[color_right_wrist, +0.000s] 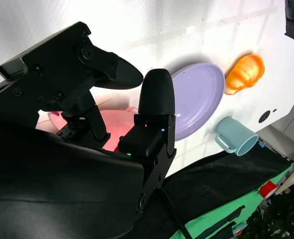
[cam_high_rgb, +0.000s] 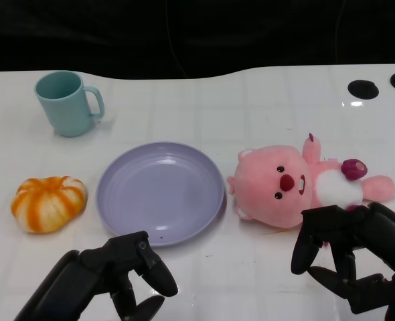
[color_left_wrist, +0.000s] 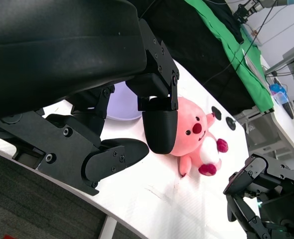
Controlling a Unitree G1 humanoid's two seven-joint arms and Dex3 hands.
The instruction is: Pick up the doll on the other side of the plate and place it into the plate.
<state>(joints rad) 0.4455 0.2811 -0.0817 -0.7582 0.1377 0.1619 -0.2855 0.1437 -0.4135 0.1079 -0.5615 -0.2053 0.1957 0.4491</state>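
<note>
Right hand [cam_high_rgb: 348,257] is hovering just beside the doll [cam_high_rgb: 298,187], fingers shut, gripping nothing. Risk: an off-centre grasp is likely letting it slip short of the plate [cam_high_rgb: 117,200].

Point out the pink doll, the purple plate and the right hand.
pink doll [cam_high_rgb: 281,187], head view, on its face.
purple plate [cam_high_rgb: 159,190], head view, on its bare middle.
right hand [cam_high_rgb: 348,251], head view, on its fingers.

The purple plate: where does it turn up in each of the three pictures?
Head view: purple plate centre, between pumpkin toy and pink doll.
Left wrist view: a sliver behind the black fingers.
Right wrist view: upper middle.
Shared landmark: the doll beside it.
</note>
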